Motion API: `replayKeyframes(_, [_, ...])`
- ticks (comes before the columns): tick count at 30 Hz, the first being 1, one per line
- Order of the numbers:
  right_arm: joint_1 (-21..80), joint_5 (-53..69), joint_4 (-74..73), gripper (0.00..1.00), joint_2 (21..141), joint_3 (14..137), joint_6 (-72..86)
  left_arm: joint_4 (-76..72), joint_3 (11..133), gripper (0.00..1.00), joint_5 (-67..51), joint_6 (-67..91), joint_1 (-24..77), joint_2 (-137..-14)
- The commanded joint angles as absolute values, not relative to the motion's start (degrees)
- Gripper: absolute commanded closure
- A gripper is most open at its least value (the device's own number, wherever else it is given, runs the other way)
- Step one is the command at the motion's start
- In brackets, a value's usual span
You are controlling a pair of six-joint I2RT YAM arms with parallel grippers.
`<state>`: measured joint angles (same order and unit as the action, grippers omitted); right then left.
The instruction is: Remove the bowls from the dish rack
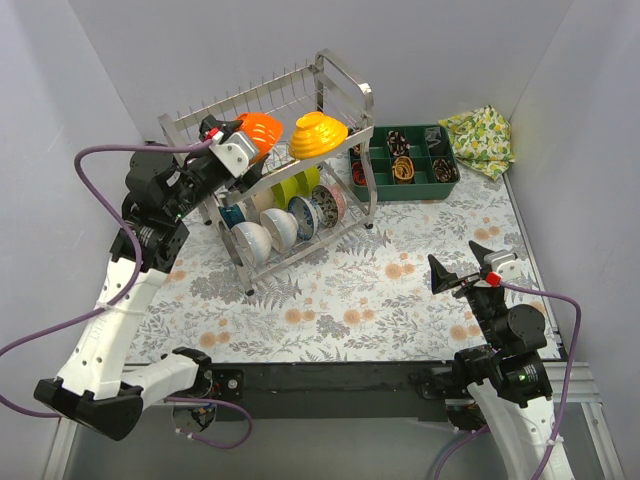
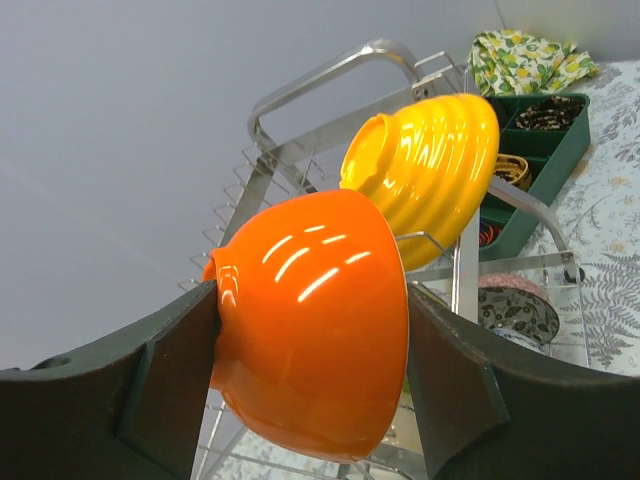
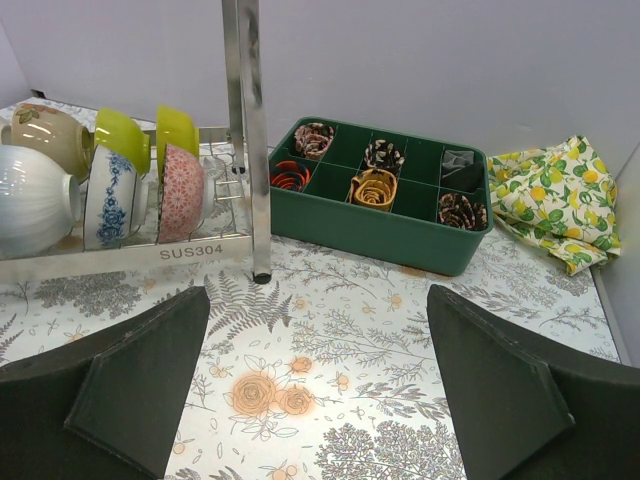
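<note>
The steel dish rack (image 1: 340, 75) stands at the back left of the table. At its upper tier my left gripper (image 1: 245, 140) is shut on an orange bowl (image 1: 262, 132), one finger on each side of it (image 2: 320, 300). A ribbed yellow-orange bowl (image 1: 318, 135) leans on the same tier just to the right (image 2: 430, 170). On the lower tier stand a white bowl (image 3: 30, 200), a blue-and-white bowl (image 3: 108, 195), a pink patterned bowl (image 3: 182, 190) and lime green bowls (image 3: 125, 135). My right gripper (image 1: 463, 268) hovers open over the table at the right, holding nothing (image 3: 315, 370).
A dark green compartment tray (image 1: 455, 175) with small rolled items sits right of the rack. A lemon-print cloth (image 1: 480, 135) lies in the back right corner. White walls close in at the left, back and right. A rack post (image 3: 248, 120) stands ahead of my right gripper.
</note>
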<state>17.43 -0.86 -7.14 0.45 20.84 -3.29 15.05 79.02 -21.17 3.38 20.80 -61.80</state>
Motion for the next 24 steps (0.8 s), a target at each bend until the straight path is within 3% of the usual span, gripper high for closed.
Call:
replayKeyframes(1, [17.8, -0.6, -5.2, 0.01, -3.9, 21.1, -3.9, 13.4, 83.9, 0.74, -24.2, 0.4, 22.0, -62.4])
replayKeyframes(11, [17.8, -0.6, -5.3, 0.01, -3.7, 21.2, -3.9, 16.5, 87.8, 0.76, -28.1, -2.4, 26.4, -64.8])
replayKeyframes(24, [17.8, -0.7, -5.2, 0.01, -4.0, 21.2, -4.0, 18.7, 92.4, 0.77, -19.1, -8.2, 39.5, -68.6])
